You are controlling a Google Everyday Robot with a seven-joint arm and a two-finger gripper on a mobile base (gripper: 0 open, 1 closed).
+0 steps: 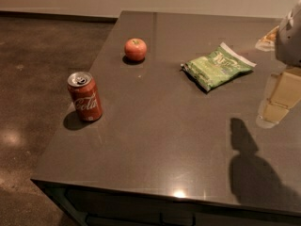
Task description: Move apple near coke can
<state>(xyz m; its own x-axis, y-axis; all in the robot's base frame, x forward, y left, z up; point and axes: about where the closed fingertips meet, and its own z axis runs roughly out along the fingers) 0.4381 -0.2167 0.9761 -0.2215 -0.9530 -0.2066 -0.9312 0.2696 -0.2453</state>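
Note:
The apple [135, 49] is small, round and red-orange, and sits on the dark table [155, 140] toward the far left. The coke can [85, 97], red with white script and a silver top, stands upright near the table's left edge, in front of and left of the apple. My gripper [278, 100] hangs at the right edge of the view, above the table's right side, far from both. It casts a shadow on the table below it.
A green snack bag [217, 66] lies on the table between the apple and my gripper. The table's left edge runs close to the can, with brown floor [37, 79] beyond. The pale shape at the far right is my gripper's finger.

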